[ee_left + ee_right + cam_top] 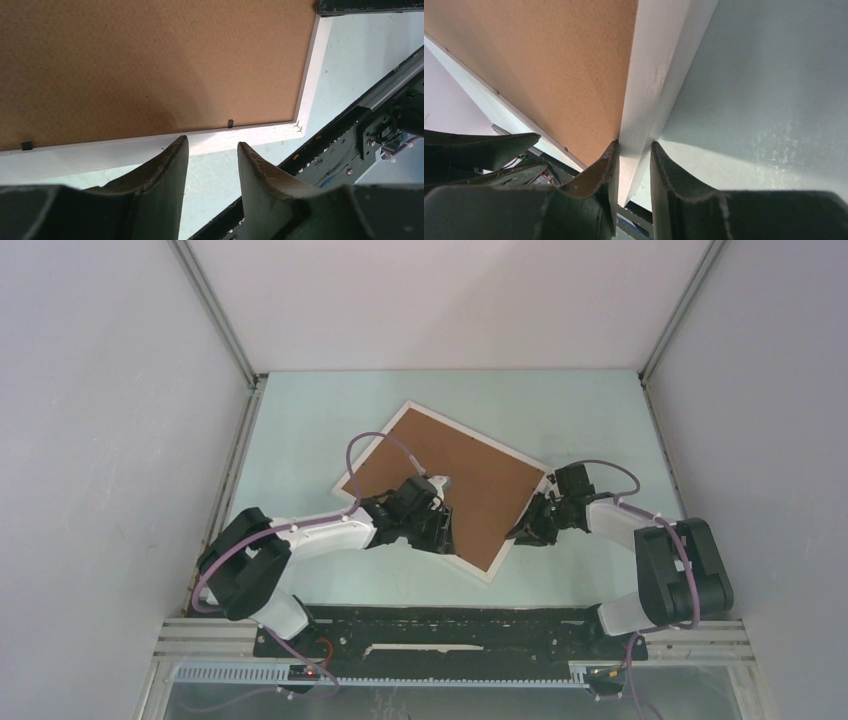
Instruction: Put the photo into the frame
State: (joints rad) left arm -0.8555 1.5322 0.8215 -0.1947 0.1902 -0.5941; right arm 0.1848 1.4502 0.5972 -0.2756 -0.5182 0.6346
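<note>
From above, the frame point(478, 435) is seen back up on the bench point(320, 420); no photo is seen. Left wrist: the left fingers point(165, 165) are held half open, empty, at its rim. Right wrist: the right fingers point(599, 170) are pinched on the rim; lifted one-sidedly, it could slip.

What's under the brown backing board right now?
Only the white frame shows around the backing board, with small black clips. Whatever lies beneath, the photo included, is covered.

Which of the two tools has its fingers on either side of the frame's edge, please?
The right tool: its fingers straddle the white edge of the frame. The left tool sits short of the frame, with nothing between its fingers.
</note>
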